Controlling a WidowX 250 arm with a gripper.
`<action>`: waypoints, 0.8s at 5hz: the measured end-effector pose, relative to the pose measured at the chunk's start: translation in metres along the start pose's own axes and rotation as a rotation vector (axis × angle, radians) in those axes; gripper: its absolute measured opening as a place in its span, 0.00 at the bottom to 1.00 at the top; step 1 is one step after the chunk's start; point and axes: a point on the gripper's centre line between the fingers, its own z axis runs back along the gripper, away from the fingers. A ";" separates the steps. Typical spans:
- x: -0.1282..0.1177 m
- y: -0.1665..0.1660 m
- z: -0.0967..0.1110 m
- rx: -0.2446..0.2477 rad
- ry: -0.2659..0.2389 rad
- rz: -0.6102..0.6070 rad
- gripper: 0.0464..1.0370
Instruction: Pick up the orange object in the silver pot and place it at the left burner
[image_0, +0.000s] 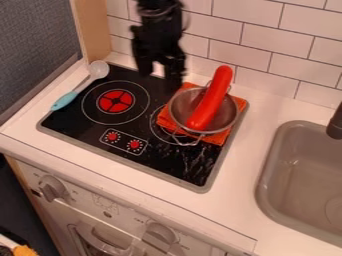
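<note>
From above the front of the table (248, 172), the scene is being viewed at a steep downward slant, obliquely toward the tiled wall (244, 37). The stove top (70, 122) is being framed fairly close, while the sink (266, 167) is being cut off by the right edge.

No readable text or numbers, just tiny illegible marks (141, 140) around the red knobs (112, 136).

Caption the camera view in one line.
Black gripper over a toy stove, where a red-orange object leans in a silver pot.
</note>
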 end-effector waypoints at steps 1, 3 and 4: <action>0.018 -0.031 0.001 -0.017 -0.036 -0.093 0.96; 0.029 -0.042 -0.014 -0.066 -0.053 -0.086 0.96; 0.030 -0.043 -0.027 -0.077 -0.046 -0.067 0.96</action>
